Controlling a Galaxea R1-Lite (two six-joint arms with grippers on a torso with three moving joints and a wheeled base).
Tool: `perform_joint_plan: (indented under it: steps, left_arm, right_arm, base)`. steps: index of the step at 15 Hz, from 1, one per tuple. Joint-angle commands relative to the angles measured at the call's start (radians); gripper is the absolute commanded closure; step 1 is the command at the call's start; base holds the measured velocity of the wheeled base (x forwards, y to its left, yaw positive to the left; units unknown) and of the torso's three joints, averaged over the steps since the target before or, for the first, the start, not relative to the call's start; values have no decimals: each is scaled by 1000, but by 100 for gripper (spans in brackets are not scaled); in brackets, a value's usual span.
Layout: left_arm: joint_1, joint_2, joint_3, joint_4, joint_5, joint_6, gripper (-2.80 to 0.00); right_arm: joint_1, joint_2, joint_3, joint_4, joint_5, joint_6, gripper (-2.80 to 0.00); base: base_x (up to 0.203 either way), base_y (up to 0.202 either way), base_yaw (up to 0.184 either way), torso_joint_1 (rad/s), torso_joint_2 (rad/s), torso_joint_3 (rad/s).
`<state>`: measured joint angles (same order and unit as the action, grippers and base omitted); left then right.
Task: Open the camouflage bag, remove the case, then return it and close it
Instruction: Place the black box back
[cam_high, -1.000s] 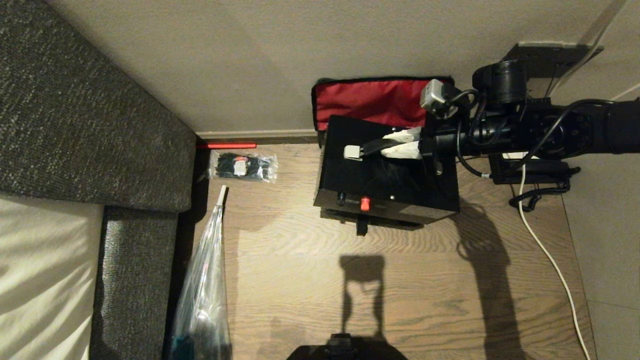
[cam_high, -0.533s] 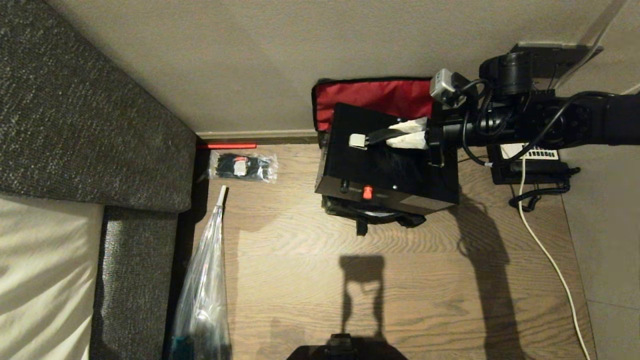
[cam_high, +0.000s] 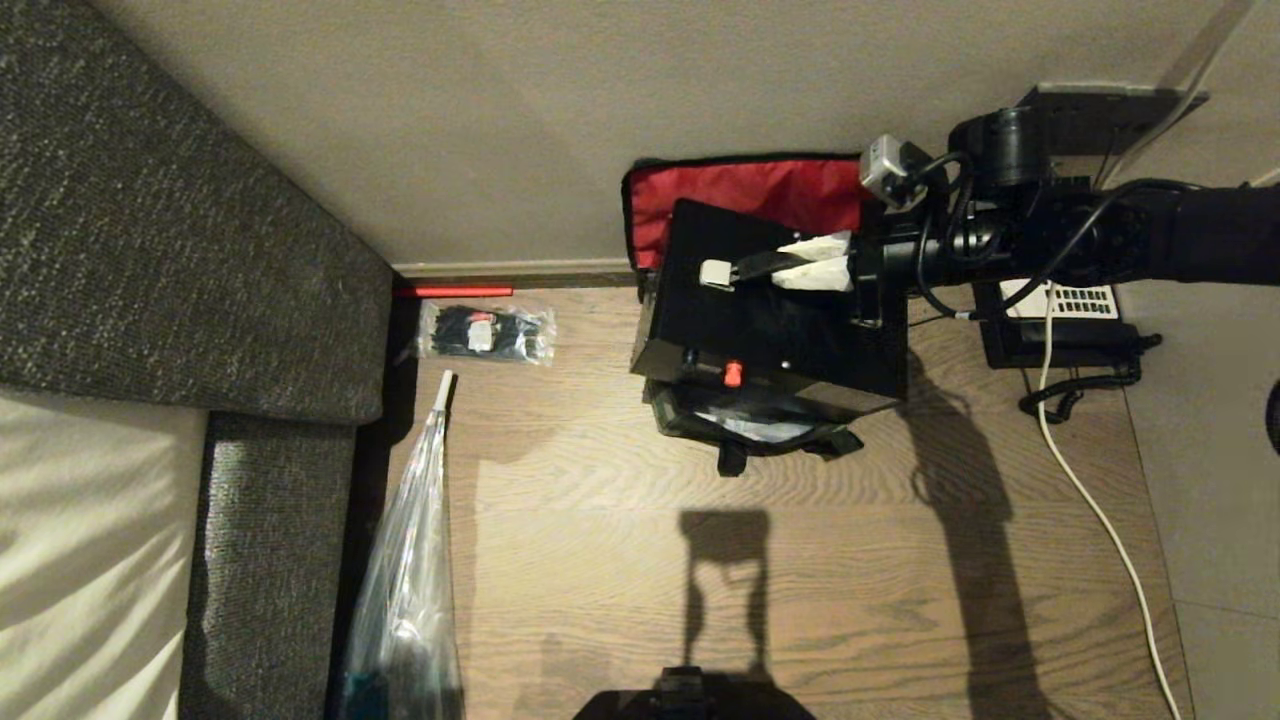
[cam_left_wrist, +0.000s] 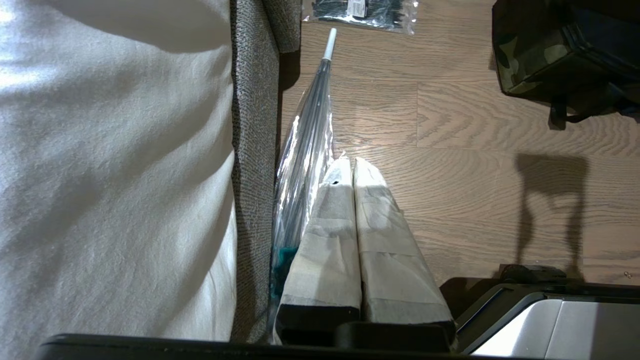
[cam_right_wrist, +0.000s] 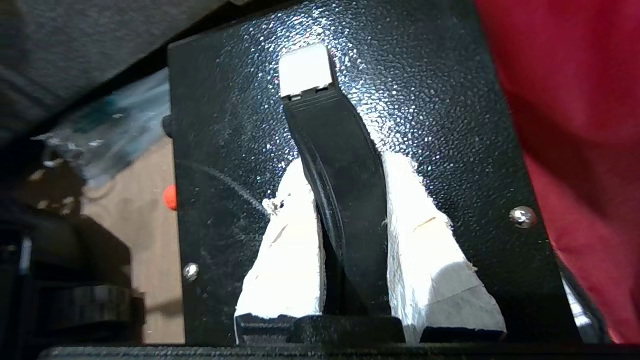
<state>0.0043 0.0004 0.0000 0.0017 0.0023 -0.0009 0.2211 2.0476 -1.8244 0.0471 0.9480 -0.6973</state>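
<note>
Right gripper (cam_high: 812, 266) jaws clamped on the case (cam_high: 770, 330) handle; it's lower now, bag (cam_high: 750, 425) showing underneath.

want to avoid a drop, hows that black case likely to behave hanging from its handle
The case looks rigid. Held only by its top handle in the right gripper, it may swing or tilt. It seems fairly heavy for its size.

Wooden floor (cam_high: 800, 580) carries camouflage bag (cam_high: 750, 425), packet of black ties (cam_high: 487, 333), clear umbrella (cam_high: 405, 590), desk phone (cam_high: 1060, 325).
</note>
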Motion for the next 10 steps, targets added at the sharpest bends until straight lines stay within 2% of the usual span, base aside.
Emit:
perform_joint_plan:
  steps: [1, 4, 7, 10]
  left_arm:
    - [0, -2, 2, 0, 1, -1, 0]
    - [0, -2, 2, 0, 1, -1, 0]
    - [0, -2, 2, 0, 1, -1, 0]
    - [0, -2, 2, 0, 1, -1, 0]
  right_arm:
    - [0, 31, -25, 9, 32, -5, 0]
    - [-17, 67, -29, 13, 40, -10, 0]
    - [-44, 96, -34, 12, 82, -12, 0]
    - [-62, 117, -77, 21, 82, -11, 0]
  base:
    - [0, 0, 0, 0, 0, 0]
    - [0, 0, 0, 0, 0, 0]
    - [0, 0, 0, 0, 0, 0]
    - [0, 0, 0, 0, 0, 0]
